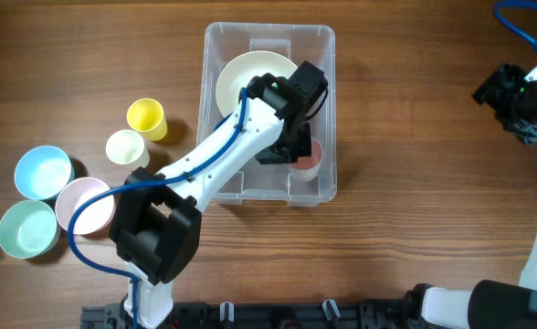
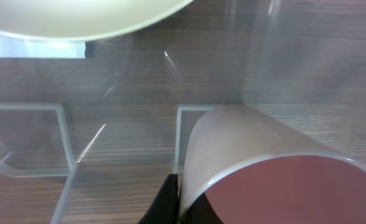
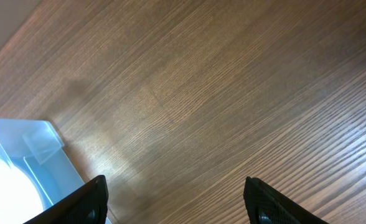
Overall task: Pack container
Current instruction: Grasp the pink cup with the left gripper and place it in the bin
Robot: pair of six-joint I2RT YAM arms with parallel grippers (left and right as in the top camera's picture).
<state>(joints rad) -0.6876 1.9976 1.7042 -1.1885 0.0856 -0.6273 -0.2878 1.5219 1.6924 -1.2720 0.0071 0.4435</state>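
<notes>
The clear plastic container (image 1: 323, 55) stands at the table's middle with a cream plate (image 1: 241, 73) inside at its far end. My left gripper (image 1: 291, 151) reaches down into the container and is shut on the rim of a pink cup (image 1: 310, 163), held tilted near the front right corner. In the left wrist view the pink cup (image 2: 251, 155) fills the lower right with one black finger (image 2: 167, 202) against its wall, and the cream plate (image 2: 77, 18) shows at the top. My right gripper (image 3: 177, 199) is open and empty over bare wood at the far right (image 1: 520, 100).
Left of the container stand a yellow cup (image 1: 147, 117), a cream cup (image 1: 125, 146), a blue bowl (image 1: 43, 171), a pink bowl (image 1: 81, 203) and a green bowl (image 1: 26, 228). The container's corner (image 3: 27, 149) shows in the right wrist view.
</notes>
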